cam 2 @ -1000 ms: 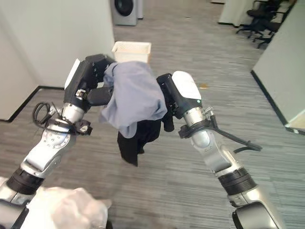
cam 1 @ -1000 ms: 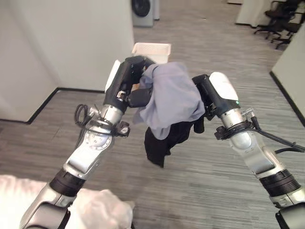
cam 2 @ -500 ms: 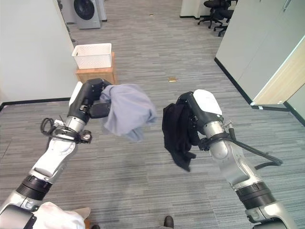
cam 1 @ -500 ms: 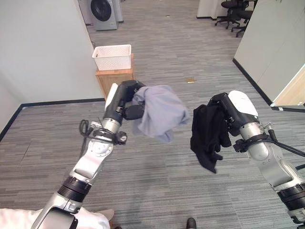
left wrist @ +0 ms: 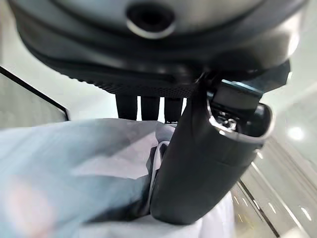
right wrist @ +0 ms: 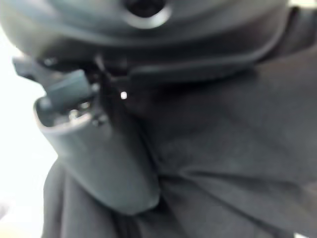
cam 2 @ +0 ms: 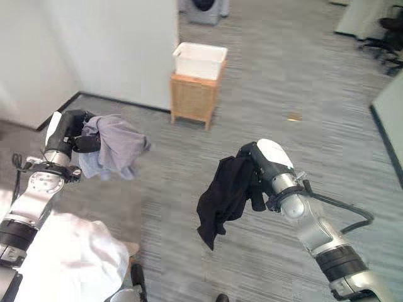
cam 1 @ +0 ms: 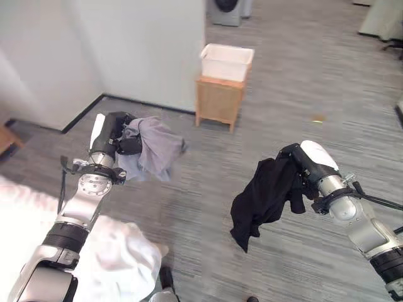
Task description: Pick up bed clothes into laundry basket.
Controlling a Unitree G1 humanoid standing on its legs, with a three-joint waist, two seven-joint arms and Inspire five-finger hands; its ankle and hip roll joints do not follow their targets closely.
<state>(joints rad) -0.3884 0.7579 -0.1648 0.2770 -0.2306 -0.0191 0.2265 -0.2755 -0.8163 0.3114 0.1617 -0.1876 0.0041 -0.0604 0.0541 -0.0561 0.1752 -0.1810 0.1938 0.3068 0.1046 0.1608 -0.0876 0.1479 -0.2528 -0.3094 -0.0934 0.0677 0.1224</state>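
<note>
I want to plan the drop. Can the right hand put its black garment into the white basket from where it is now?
Probably not yet. The right hand holds the black garment over bare floor, and the white basket sits on a wooden stand well ahead across open carpet. Nothing blocks the path.

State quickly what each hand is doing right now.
Left hand: shut on the grey cloth.
Right hand: shut on the black cloth.

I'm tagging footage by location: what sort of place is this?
Probably an office-like room set up for laundry trials: grey carpet floor, a washing machine at the far end, office chairs, and a white basket on a wooden stand.
</note>
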